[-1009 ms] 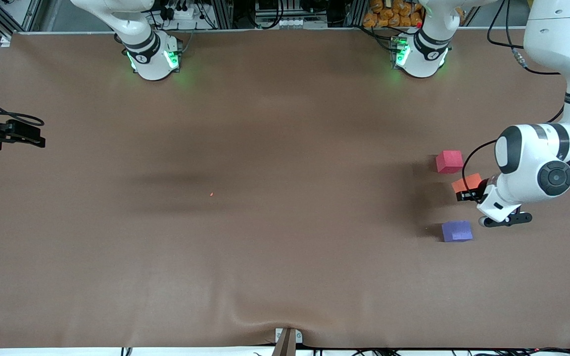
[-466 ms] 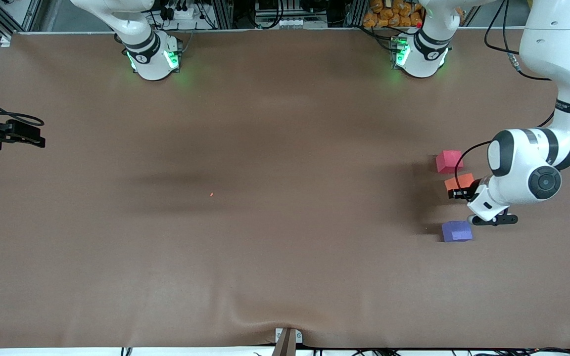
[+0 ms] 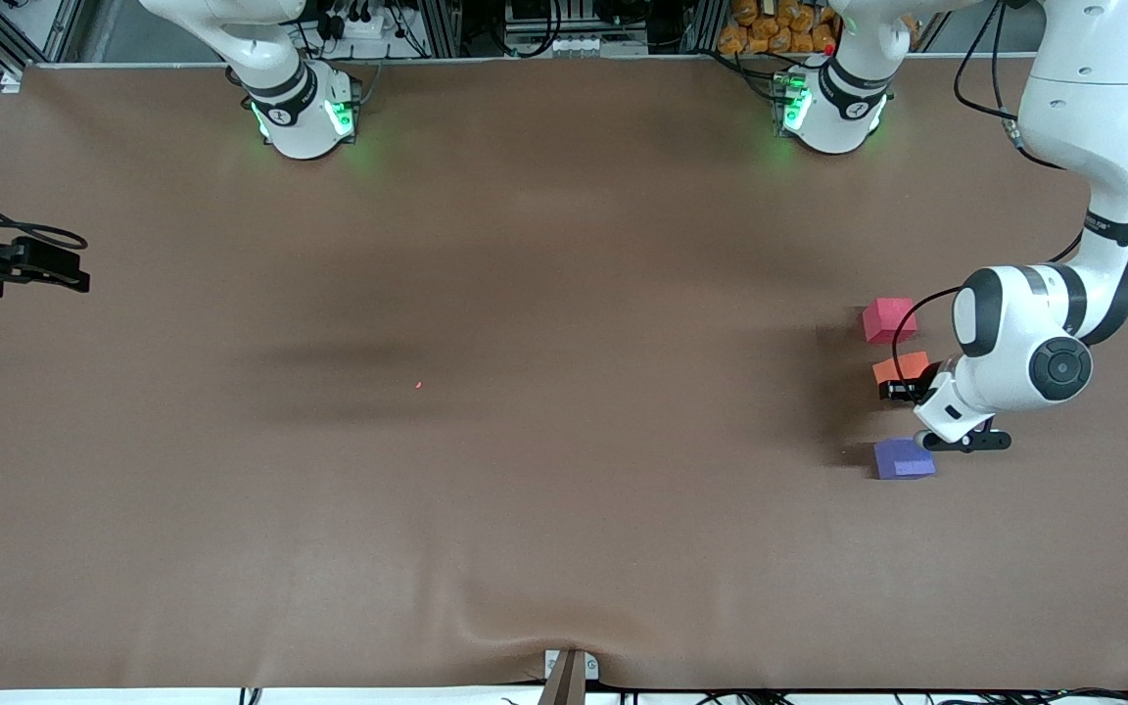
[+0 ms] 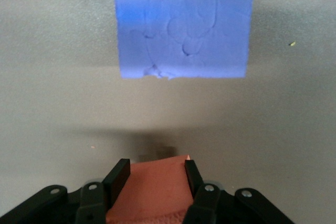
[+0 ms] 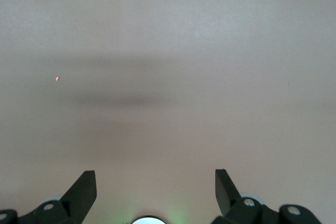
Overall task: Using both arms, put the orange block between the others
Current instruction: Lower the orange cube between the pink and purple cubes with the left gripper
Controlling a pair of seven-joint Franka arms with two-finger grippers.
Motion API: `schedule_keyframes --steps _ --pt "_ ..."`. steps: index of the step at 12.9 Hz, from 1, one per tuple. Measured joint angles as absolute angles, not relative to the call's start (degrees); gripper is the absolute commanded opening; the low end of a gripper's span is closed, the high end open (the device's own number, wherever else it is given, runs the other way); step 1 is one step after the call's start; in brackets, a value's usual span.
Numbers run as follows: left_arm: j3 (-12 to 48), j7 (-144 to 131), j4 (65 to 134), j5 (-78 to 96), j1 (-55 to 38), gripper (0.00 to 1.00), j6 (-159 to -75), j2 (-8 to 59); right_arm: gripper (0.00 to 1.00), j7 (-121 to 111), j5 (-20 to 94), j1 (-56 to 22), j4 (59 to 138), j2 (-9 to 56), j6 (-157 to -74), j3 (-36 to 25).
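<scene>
The orange block (image 3: 893,370) is gripped by my left gripper (image 3: 901,390), which is shut on it; in the left wrist view the orange block (image 4: 153,188) fills the gap between the dark fingers (image 4: 117,176). It hangs low over the table between the pinkish-red cube (image 3: 889,320) and the purple-blue cube (image 3: 903,458), roughly in line with them. The purple-blue cube (image 4: 184,24) rests on the table, apart from the held block. My right gripper (image 3: 60,276) waits open at the right arm's end of the table, over bare table (image 5: 155,182).
A tiny orange speck (image 3: 418,385) lies mid-table. The brown mat (image 3: 525,509) bulges at the edge nearest the front camera, over a small bracket (image 3: 569,671). Both green-lit arm bases (image 3: 302,113) stand along the table's robot edge, with cables and clutter past it.
My left gripper has carried the orange block a little toward the right arm's end, bringing it into line between the pinkish-red and purple-blue cubes. The right arm has not moved.
</scene>
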State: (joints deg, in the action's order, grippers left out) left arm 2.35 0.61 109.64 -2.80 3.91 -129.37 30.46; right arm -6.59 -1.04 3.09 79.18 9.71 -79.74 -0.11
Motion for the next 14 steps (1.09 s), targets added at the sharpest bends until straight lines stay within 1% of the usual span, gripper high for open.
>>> schedule_keyframes --steps 2,14 --pt "2.37 2.44 109.27 -2.80 3.89 0.04 -129.40 30.82 1.00 -6.59 -1.04 3.08 79.18 9.72 -79.73 -0.05" --pt "2.54 5.34 107.08 -2.80 3.74 0.03 -129.47 33.30 1.00 -6.59 -1.04 3.08 79.18 9.71 -79.72 -0.05"
